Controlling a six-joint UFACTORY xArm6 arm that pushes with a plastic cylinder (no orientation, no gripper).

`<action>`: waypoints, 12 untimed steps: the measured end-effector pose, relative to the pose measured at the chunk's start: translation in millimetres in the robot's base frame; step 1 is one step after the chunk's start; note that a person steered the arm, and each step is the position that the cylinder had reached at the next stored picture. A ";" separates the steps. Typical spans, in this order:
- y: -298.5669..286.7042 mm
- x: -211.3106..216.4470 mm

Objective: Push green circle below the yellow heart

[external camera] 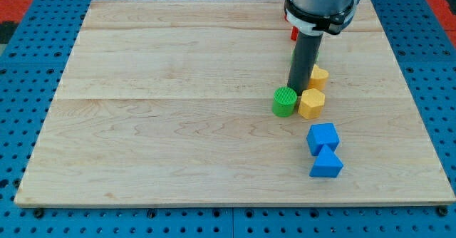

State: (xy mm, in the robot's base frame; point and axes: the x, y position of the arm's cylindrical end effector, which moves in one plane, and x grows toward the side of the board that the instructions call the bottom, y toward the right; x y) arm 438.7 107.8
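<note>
Rod's tip (297,89) sits just behind the green circle (284,101), beside a yellow block (312,103), right of the worktop (164,117) centre; no claw fitted.

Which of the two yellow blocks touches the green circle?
The lower yellow block, right beside the green circle; the other yellow block sits higher, behind my tip.

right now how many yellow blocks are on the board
2. One yellow block sits right of the green circle; the other is above it, right of my tip. The rod may hide more.
</note>
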 end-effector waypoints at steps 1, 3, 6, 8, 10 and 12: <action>-5.9 11.0; -41.3 -15.2; -60.1 79.2; -9.4 55.2; -62.5 21.4; -7.7 19.8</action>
